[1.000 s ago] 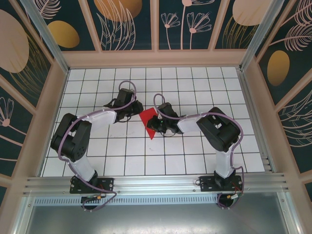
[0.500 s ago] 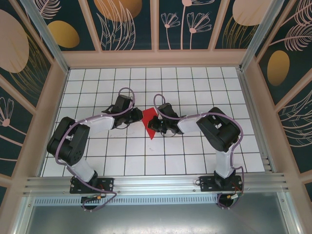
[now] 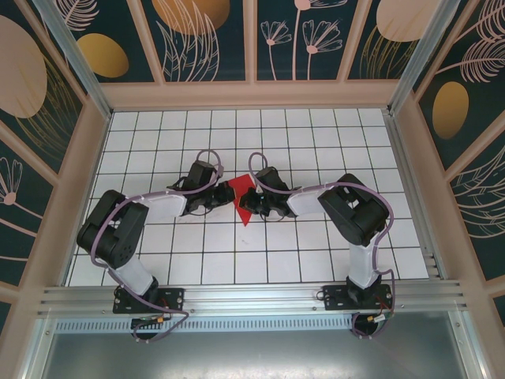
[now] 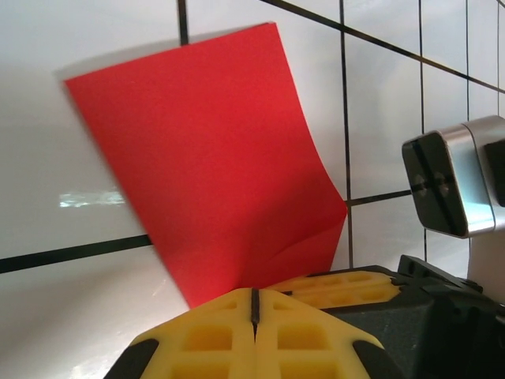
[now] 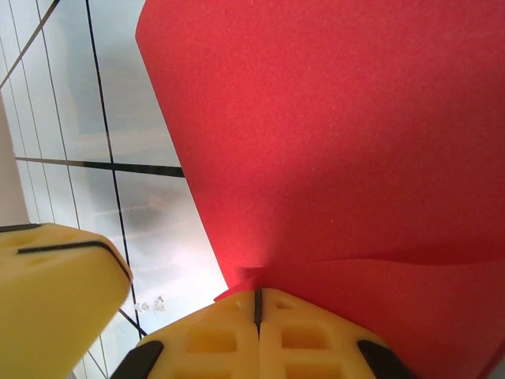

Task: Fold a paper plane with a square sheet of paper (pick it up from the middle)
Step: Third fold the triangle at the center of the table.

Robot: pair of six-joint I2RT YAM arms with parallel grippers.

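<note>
- square sheet of paper [image 3: 243, 197]: bright red, mid-table, and from above it reads as a small angled shape with a point towards the arm bases.
- In the left wrist view the paper [image 4: 213, 174] is a flat four-sided piece. Most of it lies on or just above the tiles, and the near corner is lifted and curled.
- There is a short wrinkle next to the pinch point. I can't tell whether the sheet is one layer or already doubled.
- left gripper [image 4: 254, 296]: at the paper's left edge, jaws pressed flat together over the red edge. It isn't holding the paper.
- right gripper [image 5: 258, 304]: at the paper's right side, jaws closed with paper caught between them and a flap bulging over the pinch.
- From above, the left gripper [image 3: 223, 199] and right gripper [image 3: 252, 207] sit on either side of the paper, nearly touching each other.
- table [image 3: 316, 245]: white grid tiles around the paper, nothing else near it.
- Progress, my read: early. The sheet is grasped by the right arm only, near its edge, but there is no pointed nose, no centre crease and no wings.
- Left to do: almost all the folding, including the centre fold, nose corners, wing folds and pressing the creases.
</note>
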